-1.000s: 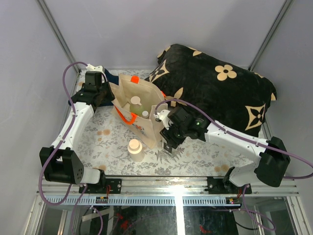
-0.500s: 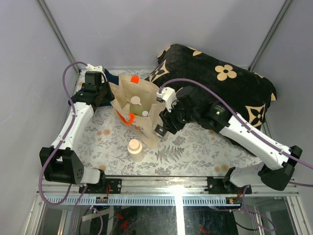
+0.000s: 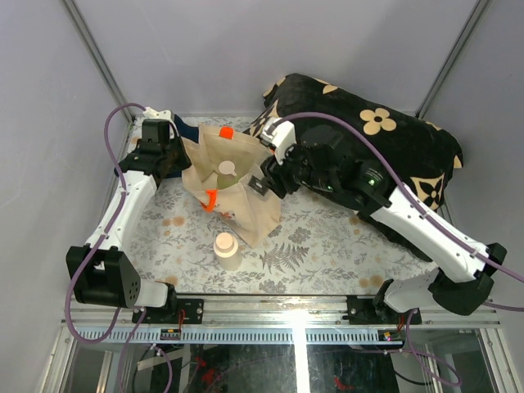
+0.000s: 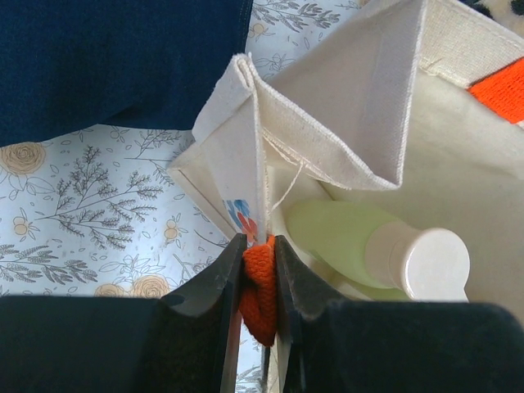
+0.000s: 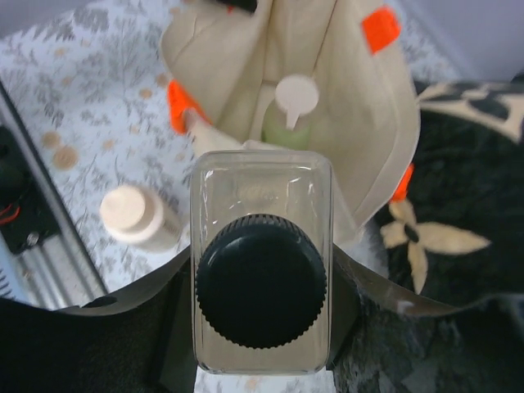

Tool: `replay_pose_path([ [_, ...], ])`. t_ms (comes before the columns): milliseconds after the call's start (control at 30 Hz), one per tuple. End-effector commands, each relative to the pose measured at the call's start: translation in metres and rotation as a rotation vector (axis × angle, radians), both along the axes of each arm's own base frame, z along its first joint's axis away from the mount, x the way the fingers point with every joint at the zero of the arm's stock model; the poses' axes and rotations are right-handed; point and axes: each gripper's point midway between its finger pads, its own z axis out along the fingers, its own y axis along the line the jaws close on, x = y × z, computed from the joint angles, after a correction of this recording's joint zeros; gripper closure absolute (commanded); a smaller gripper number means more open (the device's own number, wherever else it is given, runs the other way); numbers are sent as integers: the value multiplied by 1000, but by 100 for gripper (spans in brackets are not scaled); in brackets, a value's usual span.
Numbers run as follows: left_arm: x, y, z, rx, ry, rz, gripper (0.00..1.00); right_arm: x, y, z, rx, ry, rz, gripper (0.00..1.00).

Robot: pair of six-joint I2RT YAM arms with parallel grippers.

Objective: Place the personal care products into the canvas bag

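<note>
Now the square glass dark-capped bottle (image 5: 260, 282) is pinched by its two flat sides in the right end effector (image 5: 262, 321), cap toward the wrist camera, so its long axis is tilted well away from vertical. In the top view it hangs at the right rim of the canvas bag (image 3: 246, 209). The bag's open mouth lies just to the upper left of it there, and toward the top centre of the right wrist frame.

Inside the mouth lies the pale green bottle (image 5: 282, 129), beige cap showing. The left end effector (image 4: 258, 246) is clamped on the bag's wall and orange handle (image 4: 259, 286), holding the mouth spread.

Judging from this, the right arm carries the drop. The cream squat bottle (image 3: 226, 250) stands outside on the bench, below the bag.
</note>
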Motion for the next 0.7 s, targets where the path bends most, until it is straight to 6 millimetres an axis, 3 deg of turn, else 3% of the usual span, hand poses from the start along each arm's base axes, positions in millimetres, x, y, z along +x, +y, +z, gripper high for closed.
replay_pose_path([
  [0, 2, 2, 8, 6, -39, -1, 100, 30, 31, 144, 343, -376, 0, 100],
  [300, -3, -2, 4, -15, -45, -10, 100, 66, 83, 166, 351, -514, 59, 100],
  [500, -5, -2, 5, -18, -55, -14, 100, 87, 131, 136, 346, -469, 138, 100],
  [667, -8, -4, 8, -24, -63, -21, 100, 93, 163, 112, 364, -388, 208, 100],
])
